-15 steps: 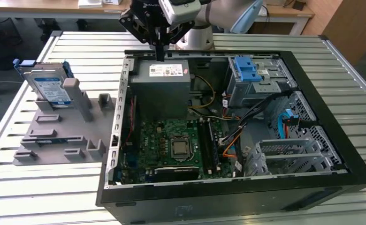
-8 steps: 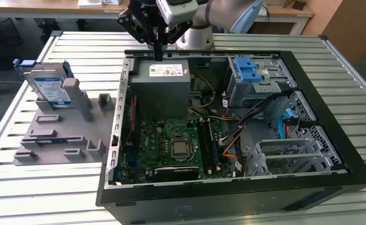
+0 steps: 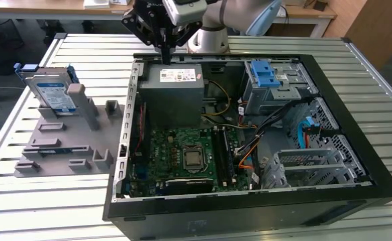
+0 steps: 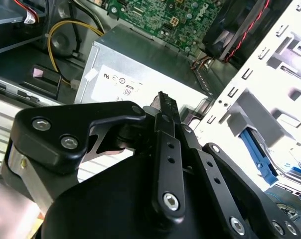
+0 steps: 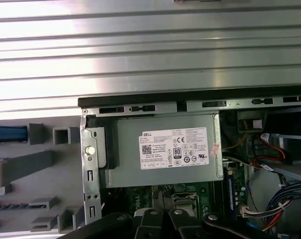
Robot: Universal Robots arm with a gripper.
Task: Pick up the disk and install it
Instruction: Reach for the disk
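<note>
Over on the exterior view's left, the disk (image 3: pixel 52 93) stands on edge in a grey moulded holder (image 3: pixel 62 150), leaning against one of its upright posts. It is a flat silver-metal rectangle with a white-and-blue label facing outward and blue plastic rails along its sides. The holder lies on the slatted metal surface (image 3: pixel 35 201), just beside an open black computer case (image 3: pixel 250 218). Inside the case sit a grey power-supply box (image 3: pixel 172 95) with a white sticker, a green motherboard (image 3: pixel 186 155), a blue latch (image 3: pixel 266 75) on a grey metal cage, a second metal cage (image 3: pixel 310 168) and bundles of cables (image 3: pixel 283 120). The pincer (image 3: pixel 163 56) hangs above the case's rim by the power-supply box, well apart from the disk. Its fingers are closed together with nothing between them.
</note>
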